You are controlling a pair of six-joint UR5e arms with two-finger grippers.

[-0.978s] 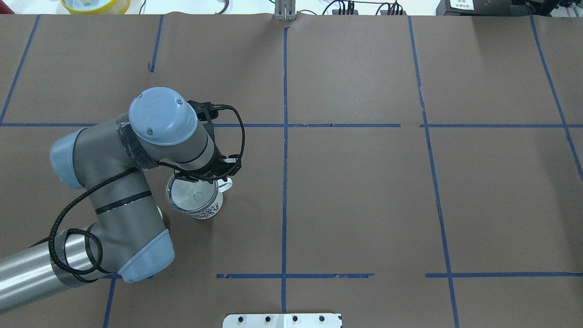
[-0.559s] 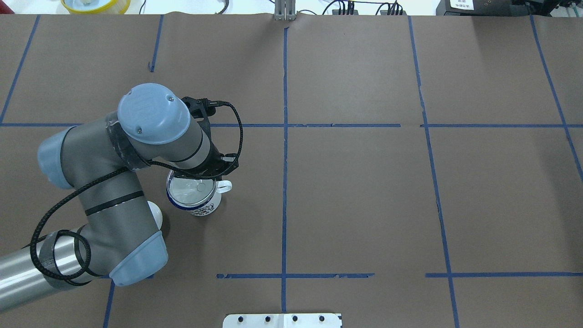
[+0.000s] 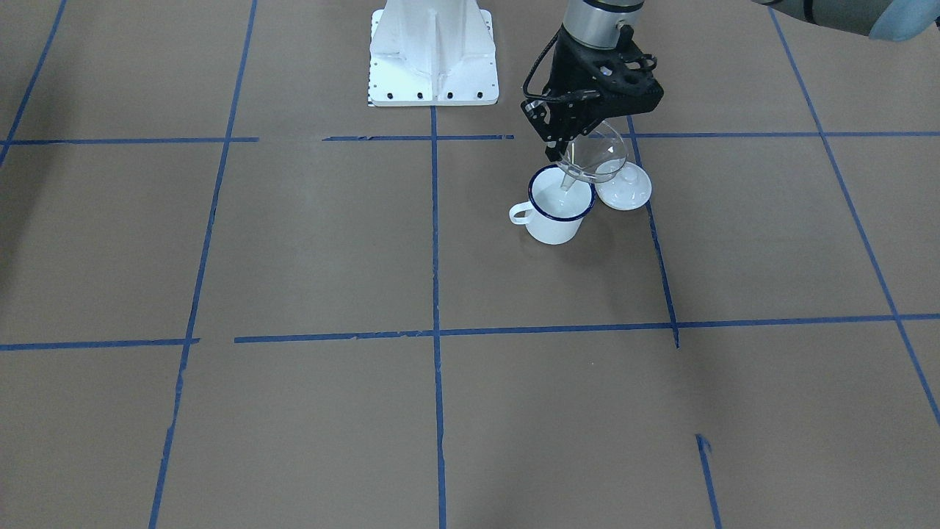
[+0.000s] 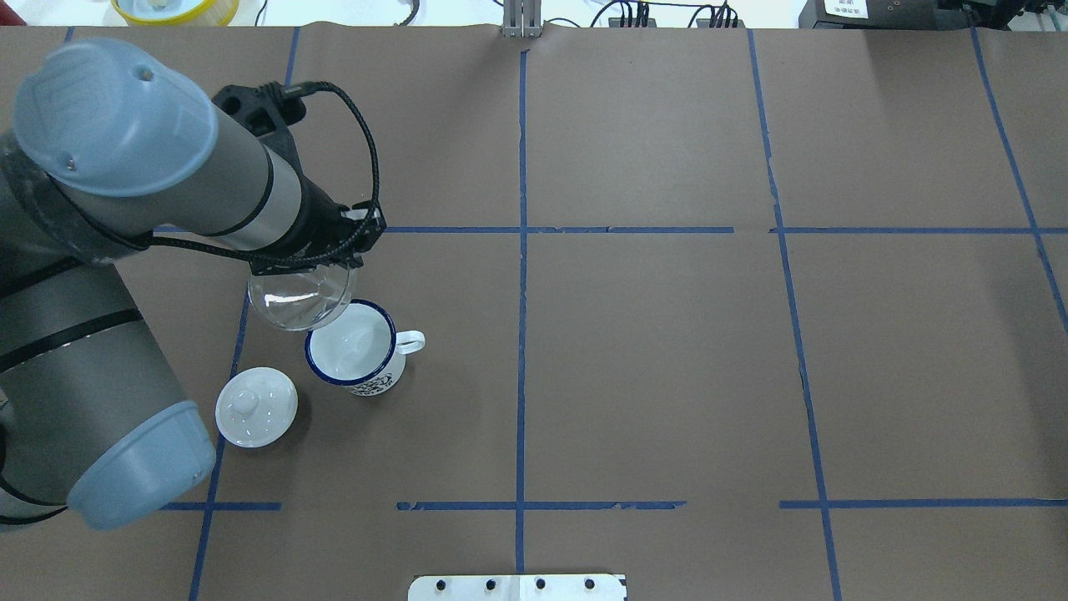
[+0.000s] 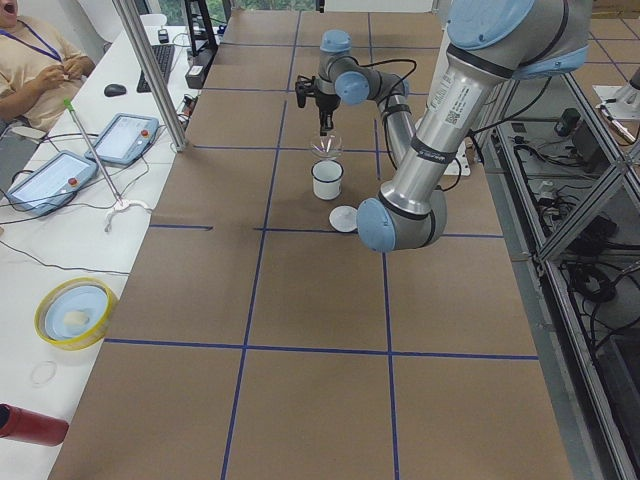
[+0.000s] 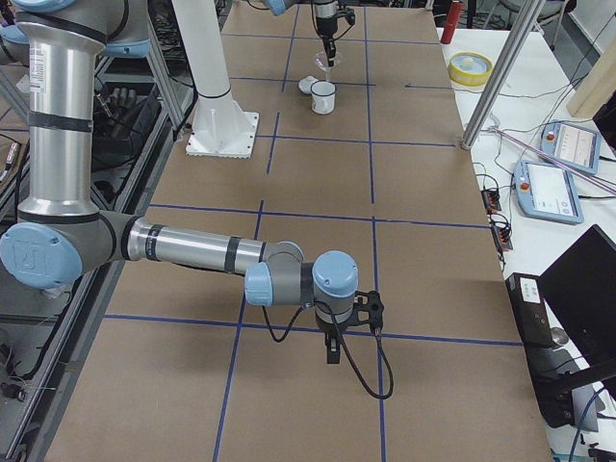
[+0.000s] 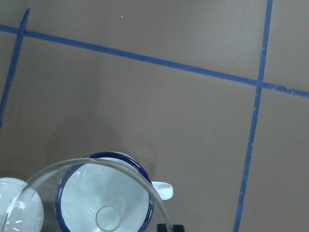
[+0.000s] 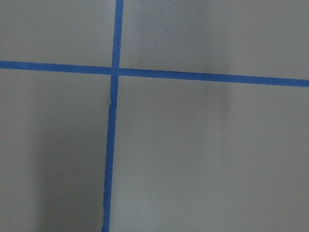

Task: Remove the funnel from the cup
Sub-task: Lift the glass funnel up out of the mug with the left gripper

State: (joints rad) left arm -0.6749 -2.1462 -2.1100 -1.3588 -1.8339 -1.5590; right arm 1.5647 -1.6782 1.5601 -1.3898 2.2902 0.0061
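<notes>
My left gripper (image 3: 562,150) is shut on the rim of the clear funnel (image 3: 596,158) and holds it tilted in the air. The funnel's stem tip hangs just above the rim of the white, blue-rimmed cup (image 3: 557,209). In the overhead view the funnel (image 4: 299,299) is up and to the left of the cup (image 4: 355,351), which stands upright with nothing in it. The left wrist view shows the funnel (image 7: 110,217) over the cup (image 7: 140,170). My right gripper (image 6: 332,348) hangs over bare table far from the cup, and I cannot tell whether it is open or shut.
A white knobbed lid (image 4: 256,406) lies on the table beside the cup, on its left in the overhead view. Blue tape lines cross the brown table cover. The robot's white base plate (image 3: 433,51) stands behind the cup. A yellow bowl (image 5: 75,312) sits on the side bench.
My left gripper has lifted the funnel out of the cup and carried it up and to the left in the overhead view. The arm's move has uncovered the lid. The cup stayed put.
</notes>
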